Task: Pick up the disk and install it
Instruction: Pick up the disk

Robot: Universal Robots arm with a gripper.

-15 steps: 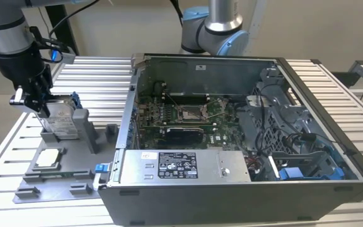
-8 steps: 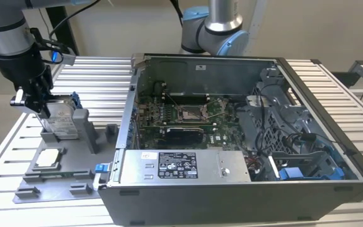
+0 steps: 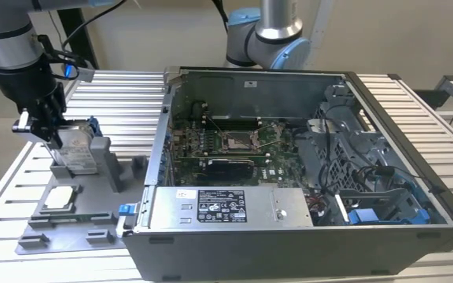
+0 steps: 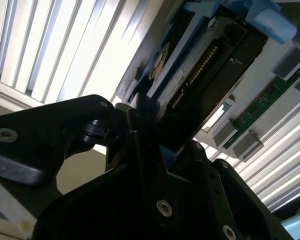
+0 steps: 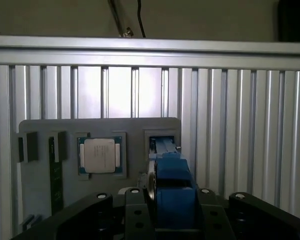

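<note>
The disk, flat silver-grey metal framed in blue plastic, stands upright beneath the black gripper, which clamps its top.

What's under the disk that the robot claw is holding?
Under the upright silver-grey metal disk in the gripper stands a grey plastic holder on a flat grey tray. The disk covers the inside of the holder, so that part is hidden.
</note>
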